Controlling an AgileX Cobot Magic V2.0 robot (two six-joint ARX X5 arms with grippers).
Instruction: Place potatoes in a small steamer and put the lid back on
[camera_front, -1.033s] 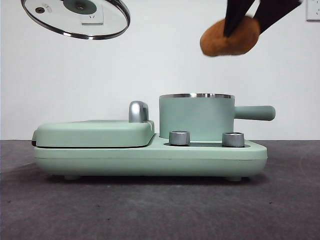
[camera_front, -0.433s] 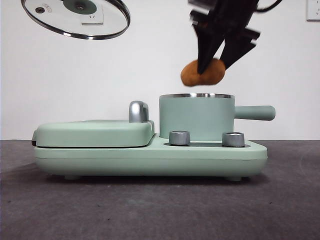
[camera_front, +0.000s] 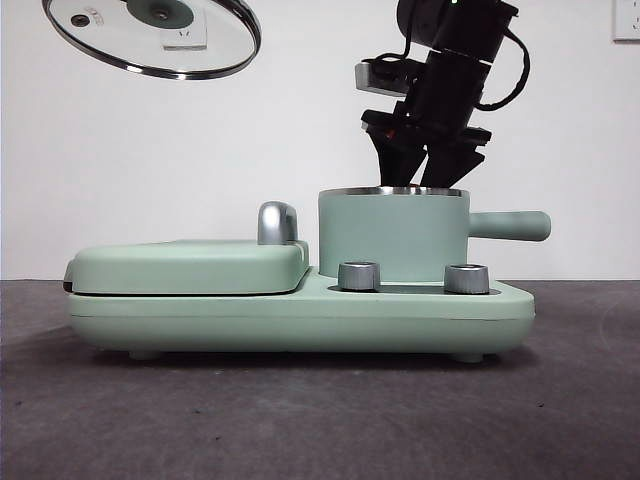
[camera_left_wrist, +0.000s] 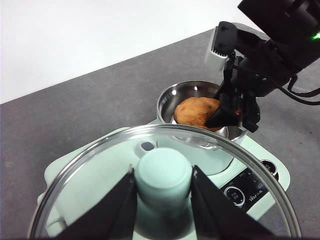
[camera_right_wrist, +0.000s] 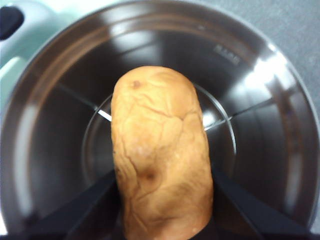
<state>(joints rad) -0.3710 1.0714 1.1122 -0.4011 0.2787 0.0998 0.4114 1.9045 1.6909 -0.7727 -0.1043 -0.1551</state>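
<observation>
Potato (camera_right_wrist: 161, 155) sat clamped in right gripper (camera_front: 418, 172) inside steamer (camera_front: 392, 235); left gripper (camera_left_wrist: 162, 197) gripped lid (camera_front: 152, 36) knob.

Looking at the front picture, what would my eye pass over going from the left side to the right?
Glass lid held up high, flat green griddle cover, its chrome handle, the small steamer with the right gripper dipping into it, then the steamer's side handle.

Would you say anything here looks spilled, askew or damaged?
Nothing stands out. The right gripper holds the potato inside the steamer, and the left gripper holds the lid aloft, slightly tilted.
</observation>
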